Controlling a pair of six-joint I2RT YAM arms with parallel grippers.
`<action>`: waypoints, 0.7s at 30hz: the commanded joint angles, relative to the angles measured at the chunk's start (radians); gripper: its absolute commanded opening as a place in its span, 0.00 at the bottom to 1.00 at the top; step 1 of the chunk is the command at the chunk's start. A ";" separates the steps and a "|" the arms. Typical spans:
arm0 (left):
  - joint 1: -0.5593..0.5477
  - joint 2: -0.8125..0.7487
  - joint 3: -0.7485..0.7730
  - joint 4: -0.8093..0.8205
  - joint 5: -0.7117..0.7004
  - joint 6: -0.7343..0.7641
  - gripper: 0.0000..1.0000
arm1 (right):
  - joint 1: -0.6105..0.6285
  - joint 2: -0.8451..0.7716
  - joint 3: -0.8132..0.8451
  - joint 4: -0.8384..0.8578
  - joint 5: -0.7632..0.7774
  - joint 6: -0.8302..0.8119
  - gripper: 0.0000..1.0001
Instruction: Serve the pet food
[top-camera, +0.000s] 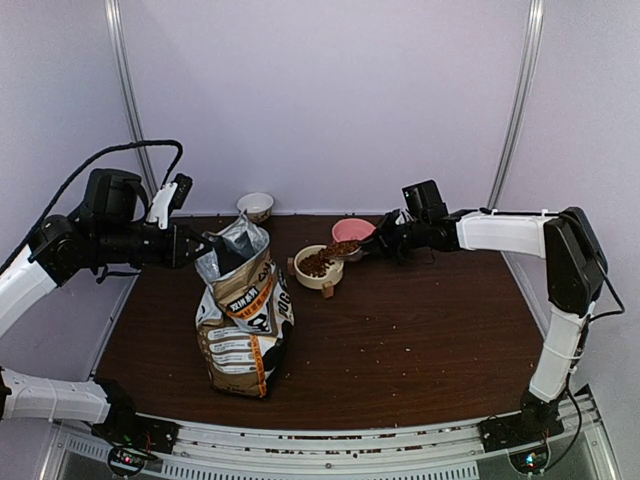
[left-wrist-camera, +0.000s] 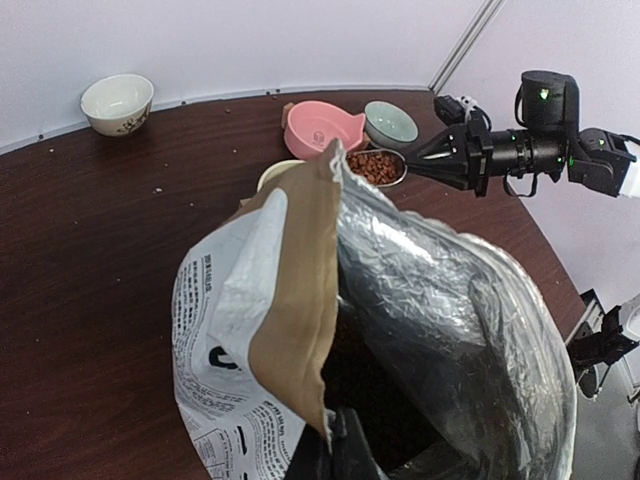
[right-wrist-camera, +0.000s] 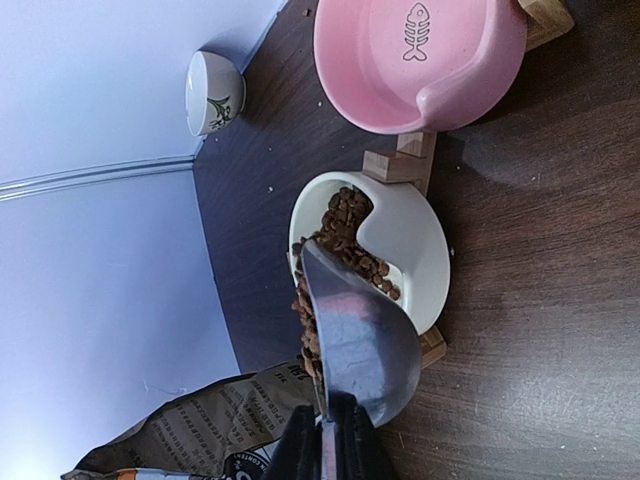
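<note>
Bag (top-camera: 243, 320), open-topped, is standing right at my left gripper (top-camera: 207, 246), whose jaws are pinching its upper rim. Ahead of my right gripper (right-wrist-camera: 330, 440) the pink bowl (right-wrist-camera: 400, 70) is sitting farthest out and the white bowl (right-wrist-camera: 405, 240) nearer, and these jaws are clamping the handle of the scoop (right-wrist-camera: 355, 345), which is tilting over the white bowl. Pet food (right-wrist-camera: 345, 230) is lying in the scoop and heaping in the white bowl just beyond its lip.
</note>
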 joint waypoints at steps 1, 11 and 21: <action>0.016 -0.046 0.031 0.161 0.011 0.034 0.00 | -0.007 -0.001 0.060 -0.048 0.037 -0.053 0.00; 0.014 -0.053 0.033 0.172 0.040 0.058 0.00 | -0.002 0.000 0.155 -0.197 0.082 -0.165 0.00; 0.016 -0.051 0.030 0.173 0.047 0.064 0.00 | 0.007 0.006 0.223 -0.302 0.108 -0.250 0.00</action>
